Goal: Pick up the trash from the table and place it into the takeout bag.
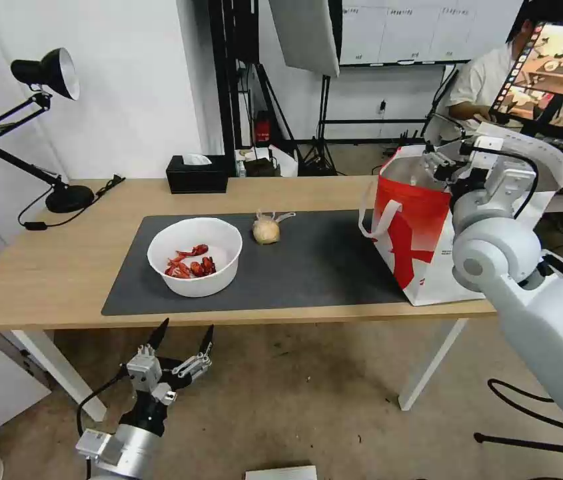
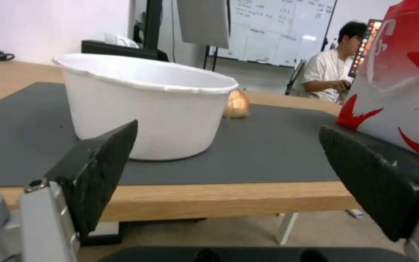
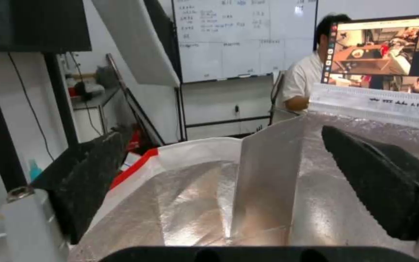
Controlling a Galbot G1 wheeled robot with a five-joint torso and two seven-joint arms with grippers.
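The white round bowl with red crayfish shells sits on the dark grey mat of the table. A beige ball in clear wrap lies behind the bowl's right side. The takeout bag, white and red, stands open at the mat's right end. My left gripper hangs open just in front of the table's front edge, level with the bowl and holding nothing. My right gripper is open above the bag's mouth, over its silver foil lining, with nothing between its fingers.
A black tissue box stands at the table's back edge and a black desk lamp at the back left. A monitor and light stands are behind the bag. Bare floor lies in front of the table.
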